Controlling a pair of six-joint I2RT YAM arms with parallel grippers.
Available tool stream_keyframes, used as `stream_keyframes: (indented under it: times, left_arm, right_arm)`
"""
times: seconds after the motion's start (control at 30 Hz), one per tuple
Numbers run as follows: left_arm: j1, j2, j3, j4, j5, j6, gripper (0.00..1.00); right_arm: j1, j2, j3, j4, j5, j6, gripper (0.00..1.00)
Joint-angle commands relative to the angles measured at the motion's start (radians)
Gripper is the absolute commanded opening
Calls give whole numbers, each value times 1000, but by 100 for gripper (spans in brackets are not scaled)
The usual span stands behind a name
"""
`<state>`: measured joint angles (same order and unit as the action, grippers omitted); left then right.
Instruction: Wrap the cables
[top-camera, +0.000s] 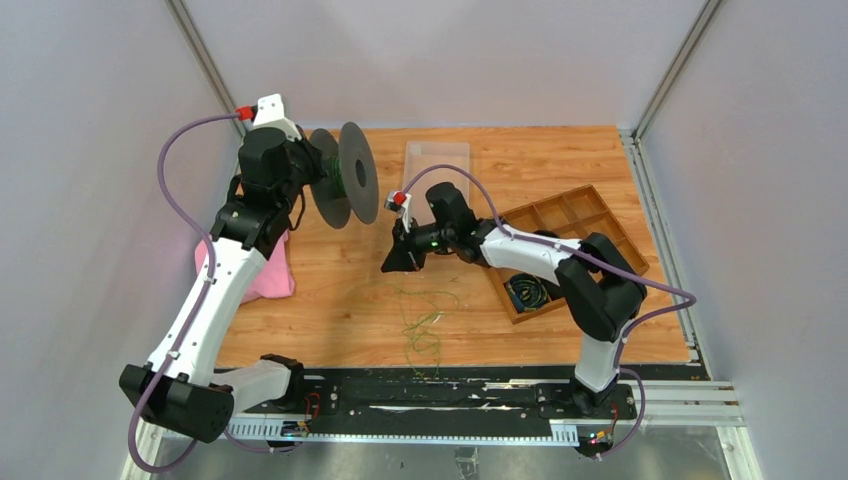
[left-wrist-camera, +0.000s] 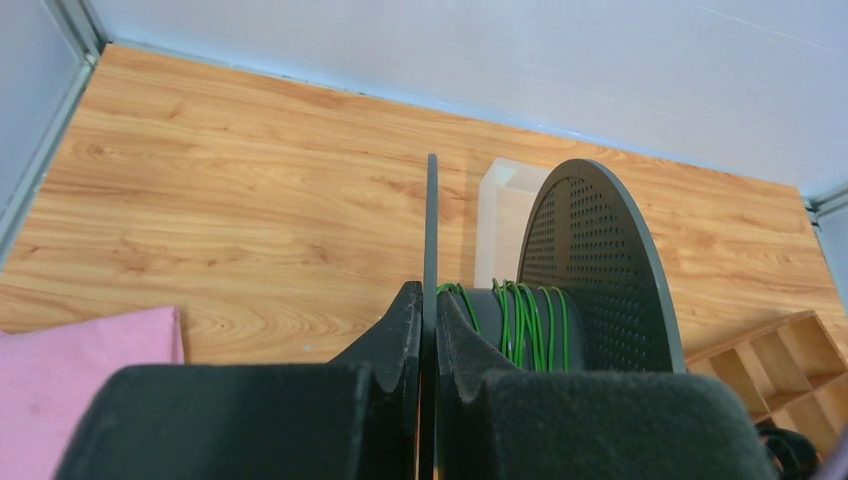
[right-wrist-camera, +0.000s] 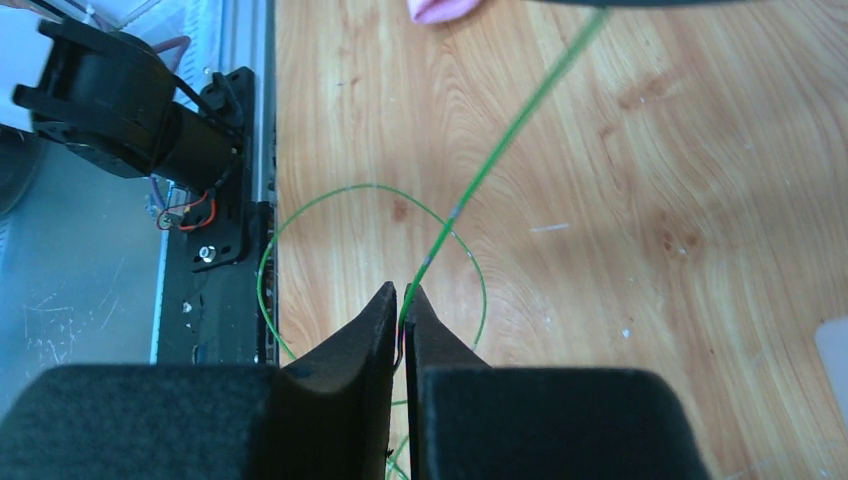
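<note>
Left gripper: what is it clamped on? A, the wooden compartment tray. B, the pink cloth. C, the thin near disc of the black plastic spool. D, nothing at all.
C: in the left wrist view the left gripper is shut on the edge of the near disc of the black plastic spool, whose hub carries turns of thin green wire.

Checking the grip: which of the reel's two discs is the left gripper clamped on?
The edge-on disc, pinched by the left gripper; the perforated disc stands free beyond the green cable.
</note>
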<state>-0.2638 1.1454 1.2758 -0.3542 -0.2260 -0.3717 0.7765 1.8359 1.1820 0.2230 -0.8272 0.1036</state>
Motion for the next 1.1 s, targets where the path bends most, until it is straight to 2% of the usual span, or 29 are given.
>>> stream_keyframes:
  times: [0.0,0.2,0.47,0.83,1.07]
  left_arm:
    - [9,-3,33,120,-56,16,0]
    - [6,3,1,152,-79,60,0]
    - [-46,3,-40,199,-150,132,0]
    - [-62,1,-71,228,-168,168,0]
    - [-99,-6,-102,253,-193,218,0]
  right_arm:
    - [44,-46,-11,14,-16,-3,6]
    - [84,-69,49,-64,-25,-6,7]
    - [135,-54,224,-292,-29,-76,6]
    - [141,-80,365,-472,-87,-163,5]
    - [140,-82,503,-615,-36,-223,4]
